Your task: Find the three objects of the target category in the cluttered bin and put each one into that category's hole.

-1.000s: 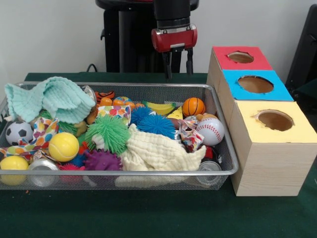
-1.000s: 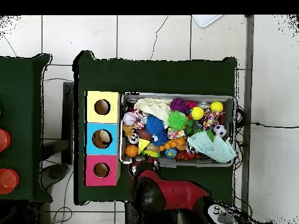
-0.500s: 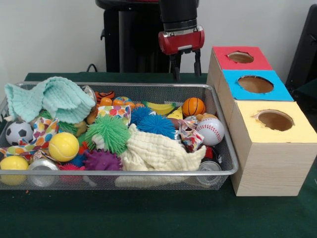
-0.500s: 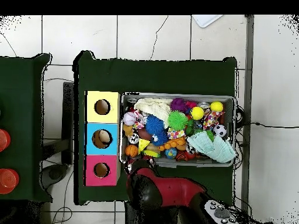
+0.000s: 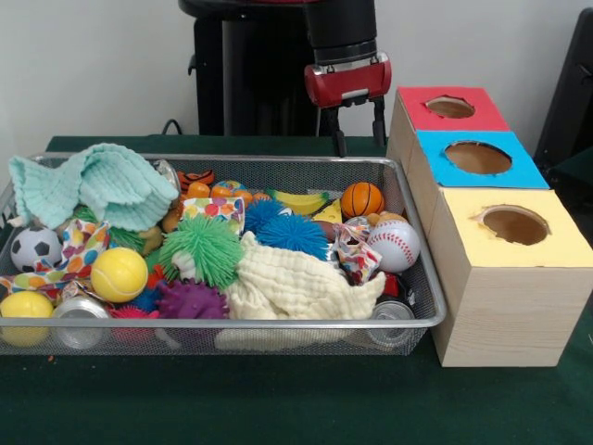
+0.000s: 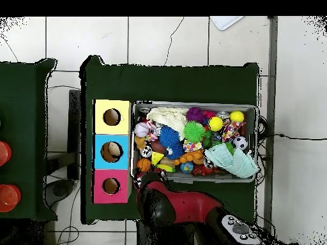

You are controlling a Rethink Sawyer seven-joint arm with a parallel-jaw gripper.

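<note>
You are in the search step. The gripper point(image 5: 354, 119) hangs above the far rim of the bin point(image 5: 422, 269), near the corner beside the box, and it carries nothing — its 2 fingers stand wide apart with only air between them.

No one of the 3 bottles can be seen in either view. On top of the bin lie, among other things, balls, spiky toys, shiny cans at the near edge, a mint cloth point(image 5: 97, 185) and a cream cloth point(image 5: 296, 287). I judge the bottles are hidden below these things, most probably under the 2 cloths.

The blue hole point(image 5: 478, 158) is the middle opening of the box, between the red one and the yellow one. In the overhead view something pale shows inside it point(image 6: 112, 152), but you cannot tell what it is.

Your next move, I think, is to lower the claw into the clutter and pull a cloth aside — do not take a can by mistake.
</note>
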